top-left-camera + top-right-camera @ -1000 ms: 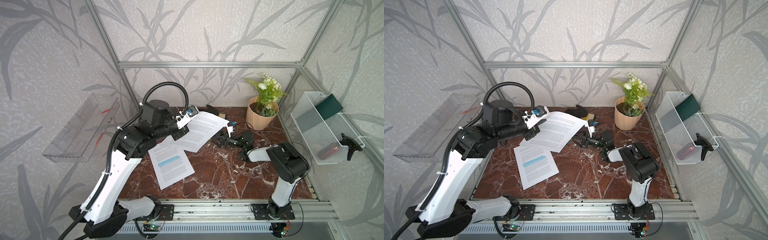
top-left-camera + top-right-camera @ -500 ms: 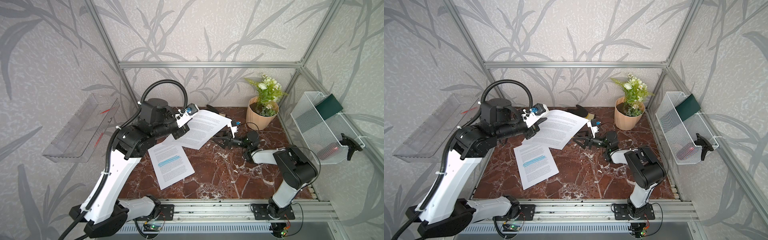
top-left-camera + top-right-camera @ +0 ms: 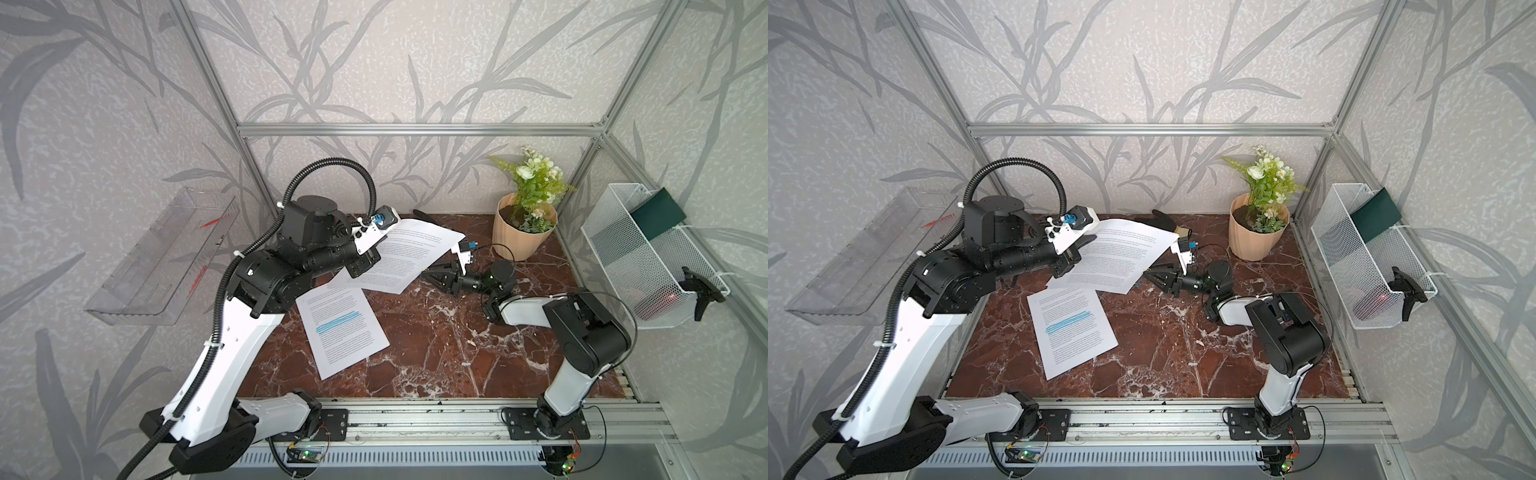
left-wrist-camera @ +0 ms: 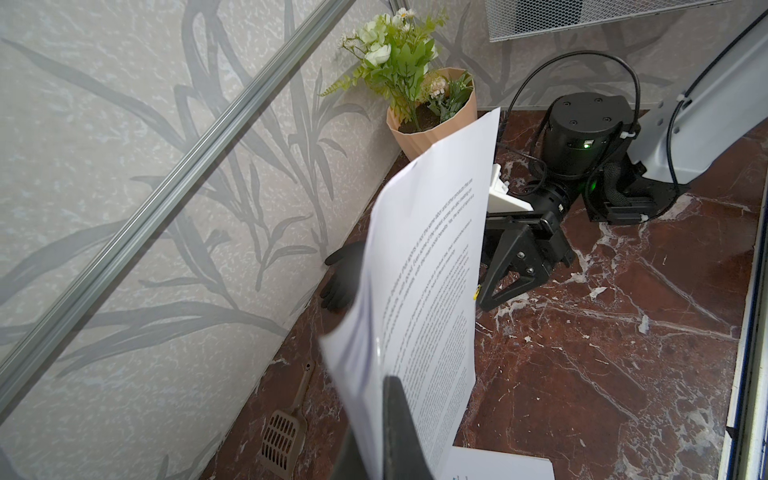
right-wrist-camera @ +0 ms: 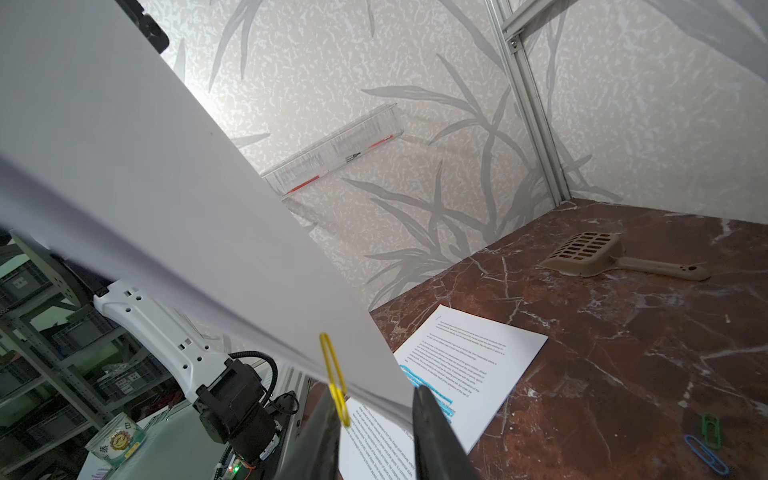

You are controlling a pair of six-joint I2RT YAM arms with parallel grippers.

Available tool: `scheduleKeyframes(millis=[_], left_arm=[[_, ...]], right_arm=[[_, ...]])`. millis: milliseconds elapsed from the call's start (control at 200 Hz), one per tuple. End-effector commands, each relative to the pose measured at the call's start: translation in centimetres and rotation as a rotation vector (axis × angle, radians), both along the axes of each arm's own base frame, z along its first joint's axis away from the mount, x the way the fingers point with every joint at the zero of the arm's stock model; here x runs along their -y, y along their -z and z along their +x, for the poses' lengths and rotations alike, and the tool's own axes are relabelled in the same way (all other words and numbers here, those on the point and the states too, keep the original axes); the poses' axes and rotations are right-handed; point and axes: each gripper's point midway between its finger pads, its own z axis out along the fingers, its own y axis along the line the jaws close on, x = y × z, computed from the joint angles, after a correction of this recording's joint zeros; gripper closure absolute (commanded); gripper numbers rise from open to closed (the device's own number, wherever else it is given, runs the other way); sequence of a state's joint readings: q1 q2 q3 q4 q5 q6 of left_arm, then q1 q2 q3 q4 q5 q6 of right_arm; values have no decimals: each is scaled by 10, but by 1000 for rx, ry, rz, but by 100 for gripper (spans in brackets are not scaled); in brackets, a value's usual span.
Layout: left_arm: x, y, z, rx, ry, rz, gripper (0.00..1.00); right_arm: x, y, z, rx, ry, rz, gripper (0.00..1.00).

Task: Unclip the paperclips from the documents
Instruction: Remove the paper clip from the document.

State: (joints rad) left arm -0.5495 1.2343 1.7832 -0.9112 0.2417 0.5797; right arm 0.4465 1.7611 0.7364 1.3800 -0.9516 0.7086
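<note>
Left gripper (image 3: 366, 266) sits left of centre in both top views, pressed together on the left edge of the raised document (image 3: 409, 253). The left wrist view shows 1 finger (image 4: 395, 419) flat on the printed side. This document is a stack of white sheets held off the table (image 3: 436, 345) and tilted. Its far corner points toward the plant pot (image 3: 521, 235) at upper right.

Right gripper (image 5: 374, 395) reaches in from right of centre, well above the table. Its fingers are partly spread with the raised document's edge between them. Yellow paperclip (image 5: 332, 374) is clipped on that edge. Its hanging end rests against 1 finger (image 5: 324, 419) and is not pinched from both sides.

Highlighted document (image 3: 340, 328) lies flat left of centre of both top views, with blue lines across its middle. Its top edge sits under the raised document's low corner.

Green paperclip (image 5: 711, 430) and blue paperclip (image 5: 706, 455) lie loose on the table, just beside each other and near the right gripper.

Other items:
- Glove (image 3: 1163, 218): black, at the back wall, upper centre.
- Scoop (image 5: 594, 259): tan, on the table by the wall.
- Wire basket (image 3: 648, 266): hangs at the right edge.
- Clear tray (image 3: 166, 257): on the left wall.
</note>
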Motion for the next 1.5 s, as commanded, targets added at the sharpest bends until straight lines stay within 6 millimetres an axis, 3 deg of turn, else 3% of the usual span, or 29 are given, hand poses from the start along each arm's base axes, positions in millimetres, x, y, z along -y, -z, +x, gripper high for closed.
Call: scheduleKeyframes(millis=[0, 175, 455, 690, 870, 915, 1005, 1135, 1210, 1380, 1495], left_arm=[[-1, -12, -4, 31, 10, -27, 100], [-2, -11, -4, 31, 5, -27, 100], [-4, -11, -7, 31, 2, -26, 100], [-4, -9, -7, 28, 3, -28, 100], [-4, -9, -7, 29, 4, -28, 100], [-4, -9, -8, 28, 5, -27, 100], [-5, -9, -8, 28, 3, -26, 100], [-4, -10, -8, 29, 7, -28, 100], [-4, -9, -8, 27, 6, -27, 100], [-4, -10, -7, 31, 3, -28, 100], [-5, -11, -6, 37, -2, -26, 100]], right_arm=[[-1, -10, -2, 44, -3, 17, 67], [1, -11, 1, 49, 26, 22, 52], [3, -17, 4, 73, 62, 11, 49], [3, -24, 2, 76, 47, 27, 67], [3, -26, 1, 72, 42, 35, 69], [3, -24, 2, 71, 49, 32, 63], [6, -31, 2, 97, 80, 31, 37], [8, -32, 4, 126, 95, 21, 35], [8, -37, 5, 129, 85, 31, 36], [6, -38, 0, 90, 39, 49, 62], [6, -34, -3, 76, 30, 46, 70]])
